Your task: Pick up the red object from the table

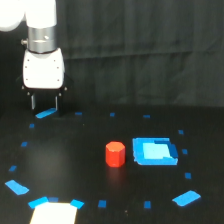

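Tool parted, empty, well apart; red object upright, axis vertical.

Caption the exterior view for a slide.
xArm6 gripper hovers open at the table's far left, well away from the red object standing beside the blue tray.

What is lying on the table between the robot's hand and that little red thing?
In the exterior view, nothing: only bare black table lies between the hand and the red object.
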Controlling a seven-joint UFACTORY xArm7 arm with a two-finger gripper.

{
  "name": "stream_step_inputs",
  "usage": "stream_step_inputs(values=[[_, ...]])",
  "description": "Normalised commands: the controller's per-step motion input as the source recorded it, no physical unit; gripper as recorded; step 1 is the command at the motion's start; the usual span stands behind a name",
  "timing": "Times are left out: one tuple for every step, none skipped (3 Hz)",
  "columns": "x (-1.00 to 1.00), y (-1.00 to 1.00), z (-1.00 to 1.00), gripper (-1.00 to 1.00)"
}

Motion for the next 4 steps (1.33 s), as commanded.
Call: stream_step_inputs(values=[[1.0, -0.75, -0.4, 1.0], [0.89, -0.76, -0.35, 1.0], [1.0, -0.44, -0.66, 1.0], [1.0, -1.0, -0.45, 1.0]])
